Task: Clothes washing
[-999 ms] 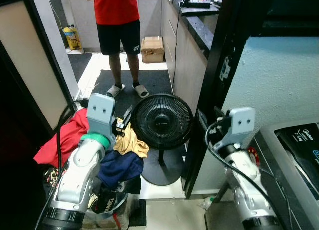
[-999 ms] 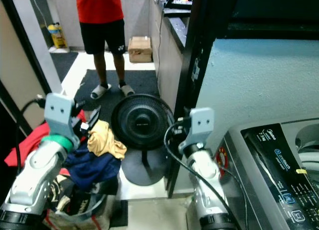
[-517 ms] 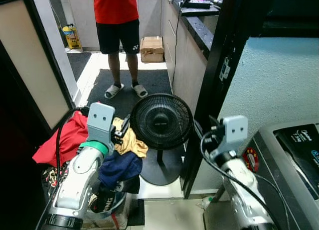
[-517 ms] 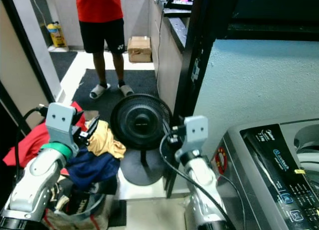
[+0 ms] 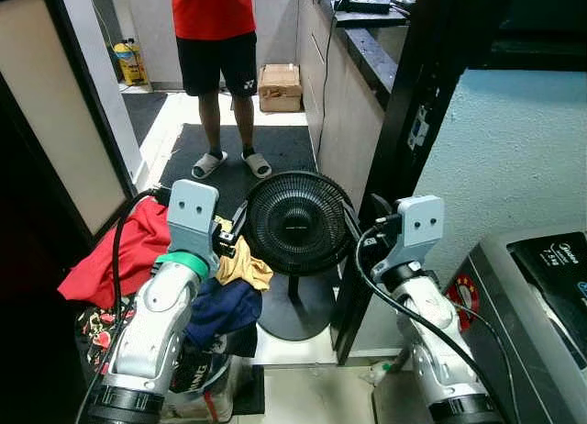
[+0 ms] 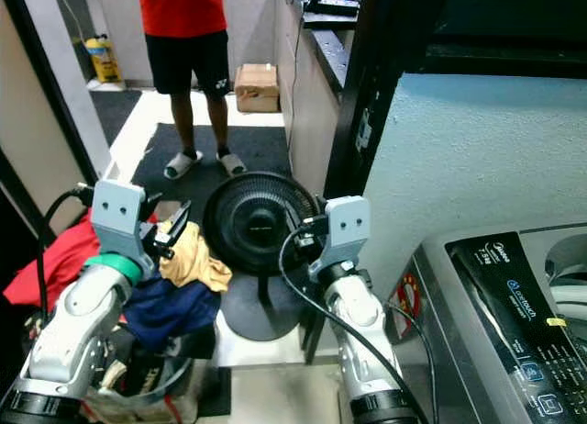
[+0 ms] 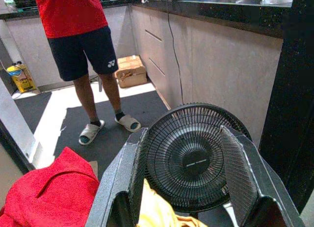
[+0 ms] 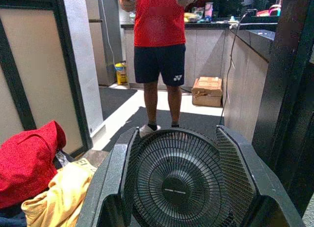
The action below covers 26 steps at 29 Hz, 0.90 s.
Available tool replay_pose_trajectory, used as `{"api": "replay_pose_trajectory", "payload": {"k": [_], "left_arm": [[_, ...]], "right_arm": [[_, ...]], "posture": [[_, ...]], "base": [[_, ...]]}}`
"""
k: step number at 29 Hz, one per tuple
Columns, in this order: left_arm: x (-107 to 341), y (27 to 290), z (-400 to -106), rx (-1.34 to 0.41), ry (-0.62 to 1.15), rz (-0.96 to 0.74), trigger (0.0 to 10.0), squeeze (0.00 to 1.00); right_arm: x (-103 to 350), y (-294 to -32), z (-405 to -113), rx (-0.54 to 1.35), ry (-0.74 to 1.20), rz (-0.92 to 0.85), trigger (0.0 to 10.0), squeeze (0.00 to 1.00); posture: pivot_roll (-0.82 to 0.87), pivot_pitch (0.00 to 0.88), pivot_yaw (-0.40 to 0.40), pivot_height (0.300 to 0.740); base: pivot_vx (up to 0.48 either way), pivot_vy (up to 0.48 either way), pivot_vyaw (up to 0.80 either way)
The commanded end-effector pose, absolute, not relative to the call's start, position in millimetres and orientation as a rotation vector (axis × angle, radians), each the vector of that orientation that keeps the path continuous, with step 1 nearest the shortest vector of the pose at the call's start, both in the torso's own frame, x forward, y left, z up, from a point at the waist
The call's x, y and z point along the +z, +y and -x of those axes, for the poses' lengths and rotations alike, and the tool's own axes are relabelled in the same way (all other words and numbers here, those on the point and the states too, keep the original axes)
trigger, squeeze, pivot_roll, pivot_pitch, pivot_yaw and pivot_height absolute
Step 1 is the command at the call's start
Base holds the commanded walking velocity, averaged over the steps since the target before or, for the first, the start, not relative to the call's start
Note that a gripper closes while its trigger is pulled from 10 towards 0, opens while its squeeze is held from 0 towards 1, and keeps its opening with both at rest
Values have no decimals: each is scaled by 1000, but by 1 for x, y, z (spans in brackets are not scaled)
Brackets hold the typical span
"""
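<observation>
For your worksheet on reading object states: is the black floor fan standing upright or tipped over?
Upright. The fan stands on its round base, its grille facing the robot, between the clothes pile and the dark door frame.

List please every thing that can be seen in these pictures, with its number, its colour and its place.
Fan: 1, black, on the floor straight ahead.
Red garment: 1, red, on the pile at the left.
Yellow garment: 1, tan-yellow, on the pile beside the fan.
Navy garment: 1, dark blue, below the yellow one.
Washing machine: 1, grey with black panel, at the right.
Cardboard box: 1, brown, far floor by the counter.
Yellow bottle: 1, yellow, far left corner.
Person: 1, red shirt, dark shorts, standing on the dark mat.
Left hand: 1, black fingers, open, above the pile.
Right hand: 1, black fingers, open, facing the fan.
</observation>
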<state>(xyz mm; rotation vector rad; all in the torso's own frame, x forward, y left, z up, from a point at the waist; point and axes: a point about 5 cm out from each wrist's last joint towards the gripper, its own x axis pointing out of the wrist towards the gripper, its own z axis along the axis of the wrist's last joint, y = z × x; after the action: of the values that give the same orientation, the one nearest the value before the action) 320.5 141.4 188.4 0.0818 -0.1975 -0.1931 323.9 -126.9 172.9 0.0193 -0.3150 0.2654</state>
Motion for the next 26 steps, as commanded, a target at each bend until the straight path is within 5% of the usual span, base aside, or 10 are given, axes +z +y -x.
{"api": "replay_pose_trajectory", "payload": {"k": [1,13,26], "left_arm": [[190,140,-323,-190,-206,-80,10000,0],[194,139,-327,-191,-216,-86,10000,0],[195,140,-328,-184,-220,-93,10000,0]], "right_arm": [[176,-128,-325,251,-323,-9,10000,0],[177,-125,-325,251,-331,-6,10000,0],[178,-124,-329,250,-333,-6,10000,0]], "posture": [[32,2,26,740],[23,0,36,740],[31,0,38,740]], "base": [[0,0,0],[0,0,0],[-282,0,0]]}}
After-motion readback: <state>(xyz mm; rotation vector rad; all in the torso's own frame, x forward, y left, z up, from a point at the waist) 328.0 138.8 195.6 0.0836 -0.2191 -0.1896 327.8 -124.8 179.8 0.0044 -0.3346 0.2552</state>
